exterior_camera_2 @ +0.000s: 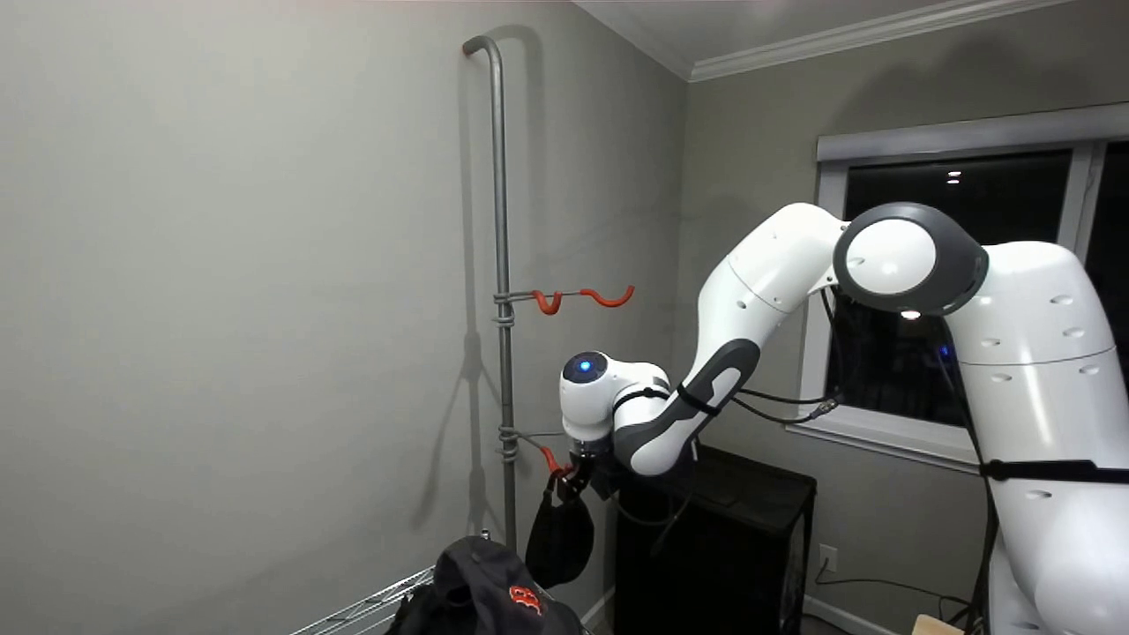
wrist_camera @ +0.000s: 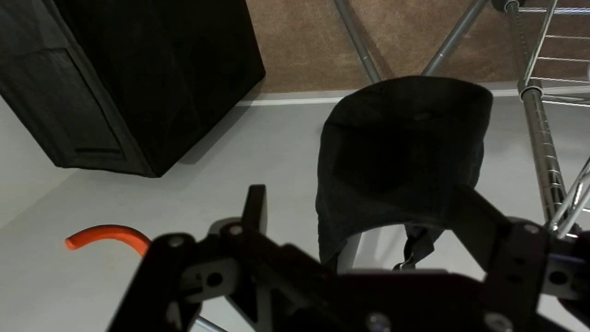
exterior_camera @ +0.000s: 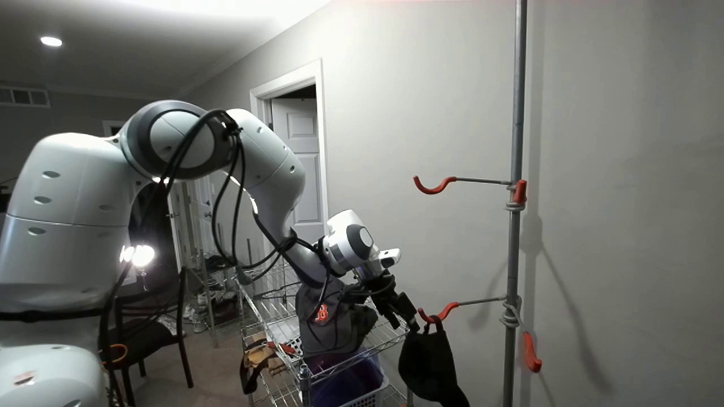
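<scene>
Currently, the black hand gapes wide. Nearby, a black fabric cap hangs on a curved red-tipped metal hook.

hanging cap cropped below, pole cropped

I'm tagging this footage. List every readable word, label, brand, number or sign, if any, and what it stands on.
"B": orange letter on the dark gray cap, in an exterior view.
Too blurred to read: that cap's emblem, where it faces an exterior view at a slant.
Too small: reddish mark low on the robot arm.
The black cap shows no lettering; nothing else is readable.
</scene>
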You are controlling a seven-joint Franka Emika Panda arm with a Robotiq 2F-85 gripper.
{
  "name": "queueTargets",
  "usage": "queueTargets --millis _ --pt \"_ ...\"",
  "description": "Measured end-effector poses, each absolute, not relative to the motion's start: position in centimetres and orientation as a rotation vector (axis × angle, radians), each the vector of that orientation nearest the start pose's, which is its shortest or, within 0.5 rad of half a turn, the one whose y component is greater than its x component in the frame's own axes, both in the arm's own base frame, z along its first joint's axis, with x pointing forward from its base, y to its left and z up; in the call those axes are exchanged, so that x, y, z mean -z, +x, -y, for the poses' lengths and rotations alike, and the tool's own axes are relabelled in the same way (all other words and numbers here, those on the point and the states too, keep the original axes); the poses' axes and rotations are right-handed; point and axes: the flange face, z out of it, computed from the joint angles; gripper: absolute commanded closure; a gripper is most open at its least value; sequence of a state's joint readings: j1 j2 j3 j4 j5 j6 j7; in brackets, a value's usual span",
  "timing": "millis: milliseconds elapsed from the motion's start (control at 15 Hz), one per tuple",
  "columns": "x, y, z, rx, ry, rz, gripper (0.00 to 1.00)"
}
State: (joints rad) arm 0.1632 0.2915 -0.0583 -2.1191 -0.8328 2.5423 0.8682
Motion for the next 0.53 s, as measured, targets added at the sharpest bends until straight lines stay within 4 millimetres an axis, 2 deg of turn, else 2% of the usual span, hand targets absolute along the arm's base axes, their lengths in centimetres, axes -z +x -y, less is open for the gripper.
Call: queueTargets --millis 267,533 --pt "-28.5 58.2 -7.2 0.636 -3.489 -0.150 0.00" --pt "-29.2 58.5 -8.9 0.915 -3.415 -0.167 0.00"
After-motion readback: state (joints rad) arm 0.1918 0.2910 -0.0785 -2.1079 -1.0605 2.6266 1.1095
